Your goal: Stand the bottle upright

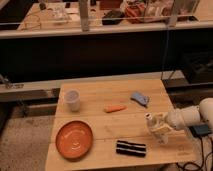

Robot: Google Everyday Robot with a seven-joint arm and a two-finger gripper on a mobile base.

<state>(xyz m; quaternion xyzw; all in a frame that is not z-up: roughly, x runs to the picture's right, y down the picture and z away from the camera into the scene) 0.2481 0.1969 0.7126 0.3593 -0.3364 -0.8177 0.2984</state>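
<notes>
My gripper (158, 129) hangs low over the right side of the wooden table (105, 125), at the end of a pale arm that comes in from the right edge. It is shut, and I cannot tell whether there is a bottle in it, let alone whether a bottle's base touches the table.
A white cup (72, 100) stands at the table's back left and an orange plate (74, 140) lies front left. An orange carrot-like piece (115, 108) and a blue object (140, 98) lie mid-table. A black striped block (131, 148) lies near the front edge, left of the gripper.
</notes>
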